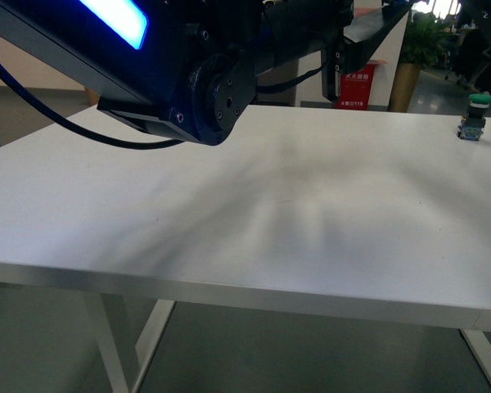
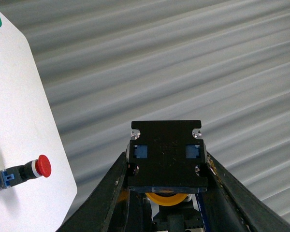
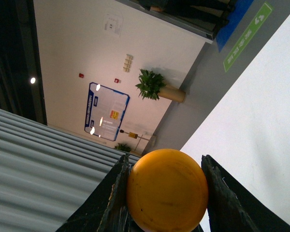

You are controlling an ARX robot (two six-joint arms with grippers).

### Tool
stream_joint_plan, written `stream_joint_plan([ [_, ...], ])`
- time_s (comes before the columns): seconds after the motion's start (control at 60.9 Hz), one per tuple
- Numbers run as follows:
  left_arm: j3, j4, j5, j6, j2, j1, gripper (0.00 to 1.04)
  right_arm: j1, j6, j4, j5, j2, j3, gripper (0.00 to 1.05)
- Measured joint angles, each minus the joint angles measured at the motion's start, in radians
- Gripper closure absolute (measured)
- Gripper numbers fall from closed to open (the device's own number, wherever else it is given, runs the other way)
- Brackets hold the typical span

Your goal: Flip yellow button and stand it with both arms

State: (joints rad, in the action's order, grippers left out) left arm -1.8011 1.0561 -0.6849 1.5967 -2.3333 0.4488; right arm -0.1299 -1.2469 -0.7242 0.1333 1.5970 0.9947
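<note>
R gripper (image 3: 164,162) fingers pinch the yellow button (image 3: 166,191) by its cap, held up off the table (image 3: 261,111). L gripper (image 2: 166,157) fingers flank its dark body, apparently clamping it too. Farther off, a red button (image 2: 29,169) stands upright; green button (image 1: 478,117) stands near the far edge.

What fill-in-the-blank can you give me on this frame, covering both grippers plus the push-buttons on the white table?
1. The plastic push-button pinched in the right gripper has a round ___ cap.
2. The black block held in the left gripper shows two square ___ inserts.
3. The green-capped push-button stands ___ near the white table's far right edge.
4. The blue-bodied push-button standing on the table has a ___ cap.
Missing words: yellow, blue, upright, red.
</note>
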Motion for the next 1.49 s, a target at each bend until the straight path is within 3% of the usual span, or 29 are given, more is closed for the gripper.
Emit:
stream_joint_plan([
  [0.099,0.0,-0.004,0.0,-0.005,-0.001,0.0,0.69,0.001,-0.001,0.002,0.0,0.0,0.0,0.66],
  [0.131,0.0,-0.007,-0.002,-0.009,-0.001,-0.001,0.64,0.001,-0.002,0.003,0.001,0.0,0.0,0.66],
  [0.312,0.08,-0.073,-0.014,-0.131,0.048,-0.023,0.31,0.013,-0.002,0.018,0.014,0.0,0.0,0.67],
  [0.46,0.243,-0.295,-0.009,-0.38,0.213,-0.077,0.05,0.034,0.019,0.036,0.018,-0.002,0.0,0.67],
  [0.575,0.404,-0.582,0.116,-0.726,0.426,-0.129,0.06,0.047,0.046,0.044,0.019,-0.008,0.0,0.67],
  [0.673,0.587,-0.814,0.317,-1.152,0.632,-0.173,0.06,0.049,0.074,0.047,0.021,-0.027,-0.002,0.67],
  [0.805,0.83,-0.863,0.537,-1.571,0.809,-0.228,0.06,0.046,0.092,0.042,0.022,-0.048,-0.005,0.67],
  [0.969,1.125,-0.845,0.643,-1.955,1.003,-0.333,0.06,0.043,0.1,0.035,0.022,-0.062,-0.019,0.67],
  [1.1,1.318,-0.866,0.657,-2.084,1.159,-0.426,0.06,0.043,0.101,0.034,0.022,-0.066,-0.03,0.67],
  [1.396,1.491,-0.836,0.703,-2.162,1.264,-0.475,0.07,0.043,0.109,0.039,0.026,-0.069,-0.033,0.67],
  [1.495,1.621,-0.412,0.69,-1.961,1.189,-0.457,0.22,0.043,0.112,0.044,0.027,-0.07,-0.033,0.67],
])
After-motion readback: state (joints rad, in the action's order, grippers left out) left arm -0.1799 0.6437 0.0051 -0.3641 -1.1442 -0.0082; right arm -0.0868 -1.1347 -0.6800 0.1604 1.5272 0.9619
